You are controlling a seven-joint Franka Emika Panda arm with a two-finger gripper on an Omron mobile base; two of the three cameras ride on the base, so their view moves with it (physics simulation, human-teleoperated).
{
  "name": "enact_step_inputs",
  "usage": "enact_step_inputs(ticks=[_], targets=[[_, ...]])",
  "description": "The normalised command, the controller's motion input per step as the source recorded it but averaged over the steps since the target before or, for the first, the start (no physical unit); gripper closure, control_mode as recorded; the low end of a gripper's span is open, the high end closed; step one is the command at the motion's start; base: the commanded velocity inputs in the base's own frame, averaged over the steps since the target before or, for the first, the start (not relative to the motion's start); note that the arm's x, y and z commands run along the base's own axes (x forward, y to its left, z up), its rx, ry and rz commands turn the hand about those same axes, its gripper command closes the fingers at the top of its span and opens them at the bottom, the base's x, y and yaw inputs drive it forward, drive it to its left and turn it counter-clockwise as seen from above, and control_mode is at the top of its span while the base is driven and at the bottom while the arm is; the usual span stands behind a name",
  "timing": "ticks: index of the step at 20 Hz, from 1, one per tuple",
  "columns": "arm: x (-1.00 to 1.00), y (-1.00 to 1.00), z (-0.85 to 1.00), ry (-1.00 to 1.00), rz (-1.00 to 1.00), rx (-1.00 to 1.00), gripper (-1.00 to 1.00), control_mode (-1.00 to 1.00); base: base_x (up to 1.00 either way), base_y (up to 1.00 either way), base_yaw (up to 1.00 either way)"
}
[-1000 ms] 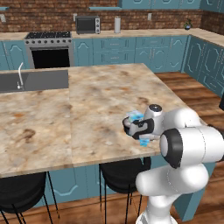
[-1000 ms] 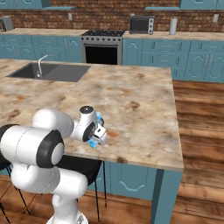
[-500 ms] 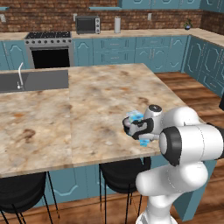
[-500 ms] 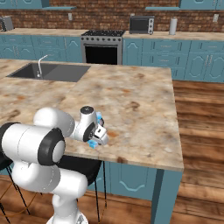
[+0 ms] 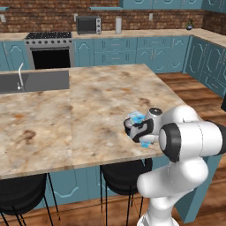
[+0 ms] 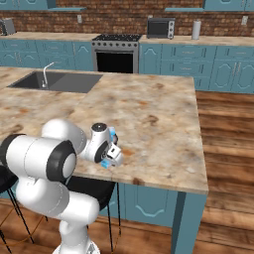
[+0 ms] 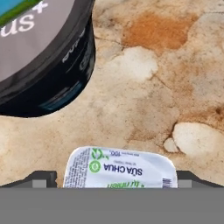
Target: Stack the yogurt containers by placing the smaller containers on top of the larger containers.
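Observation:
In the hand view a small yogurt cup (image 7: 120, 168) with a white printed lid lies on the marble counter, right between my fingertips (image 7: 43, 177). My gripper (image 7: 116, 179) is open and straddles it, low over the counter. The large dark tub (image 7: 39, 52) with its pale grey lid stands just beyond, at the upper left. From the base views my gripper (image 5: 137, 129) (image 6: 112, 154) hangs near the island's front edge. Light-blue bits of the tub and the yogurt cup peek out beside the hand, one on the far side (image 5: 136, 117) (image 6: 113, 134) and one on the near side (image 5: 145, 144) (image 6: 104, 162).
The island counter (image 5: 88, 110) stretches away from the hand, with a sink (image 5: 33, 81) and faucet at its far left. Black stools (image 5: 123, 174) stand under the front edge. A stove (image 6: 116, 52), a microwave and blue cabinets line the back wall.

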Motion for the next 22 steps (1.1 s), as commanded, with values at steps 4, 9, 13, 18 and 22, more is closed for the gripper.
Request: enact_step_inputs(ticks=[4,9,13,18,22], targets=[[0.02,0.00,-0.15,0.00,0.00,0.00,-1.00,-1.00,0.00,0.00,0.00],[0.06,0.00,-0.15,0.00,0.00,0.00,1.00,-1.00,0.00,0.00,0.00],[0.06,0.00,-0.12,0.00,0.00,0.00,1.00,-1.00,0.00,0.00,0.00],[0.00,0.00,-0.01,0.00,0.00,0.00,1.00,-1.00,0.00,0.00,0.00],[-0.15,-0.12,0.20,0.00,0.00,0.00,1.00,-1.00,0.00,0.00,0.00]])
